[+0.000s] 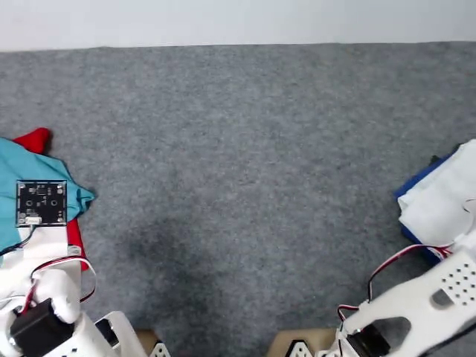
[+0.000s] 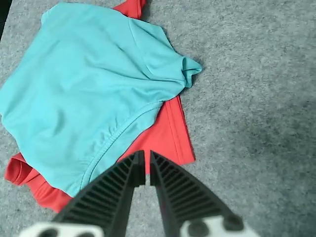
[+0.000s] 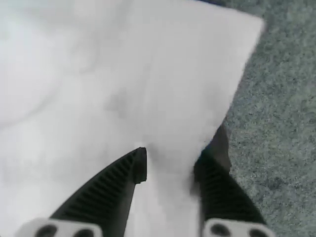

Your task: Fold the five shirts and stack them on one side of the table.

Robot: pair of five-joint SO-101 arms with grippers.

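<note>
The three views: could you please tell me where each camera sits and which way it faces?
High view: fixed overhead, looking down on the grey table; both arms show at its near edge.
Left wrist view: on the left arm, looking past the left gripper at the teal shirt over the red shirt.
Right wrist view: on the right arm, looking past the right gripper at the white shirt.
Shared: high and left wrist views both show the teal shirt.
</note>
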